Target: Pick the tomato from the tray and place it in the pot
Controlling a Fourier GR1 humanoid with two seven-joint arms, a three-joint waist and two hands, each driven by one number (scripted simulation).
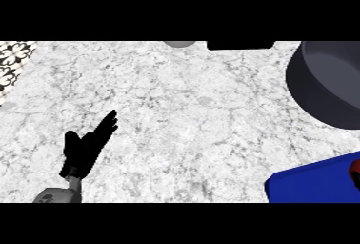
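Nearest, at the lower right, the flat blue tray (pixel 309 183) holds the small red tomato (pixel 355 167), only a sliver of it showing at the frame's edge, and the right hand is already at it, a bit of its black fingers in view. At lower left the black left hand (pixel 84 147) rests open, fingers straight, holding nothing. Beyond the tray, the dark grey round pot (pixel 327 81) stands open-mouthed on the white marble counter (pixel 183 119); nothing visible lies between them
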